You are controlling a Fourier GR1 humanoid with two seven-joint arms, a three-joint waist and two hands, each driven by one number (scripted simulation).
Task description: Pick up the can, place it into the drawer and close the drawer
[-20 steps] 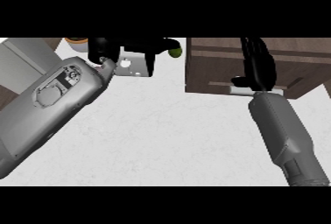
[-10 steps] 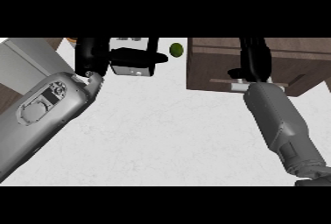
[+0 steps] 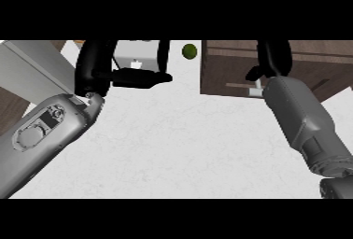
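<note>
No can shows in the head view. The brown wooden drawer (image 3: pixel 234 70) fills the upper right, with its small grey handle (image 3: pixel 257 87) on the front. My right hand (image 3: pixel 273 56) lies against that front just above the handle, fingers straight and pointing away from me; it holds nothing that I can see. My left hand (image 3: pixel 95 65) is raised at the upper left. Its thumb (image 3: pixel 141 77) sticks out to the right below a white box (image 3: pixel 135 55), and a straight finger stands beside the box. It is open.
A small green round thing (image 3: pixel 189 50) lies at the far edge between the white box and the drawer. A grey slab (image 3: pixel 34 65) runs along the left side. The white counter (image 3: pixel 179 149) spreads between my forearms.
My left forearm has risen closer to the view and the left hand has spread around the white box. The right hand stays at the drawer front.
</note>
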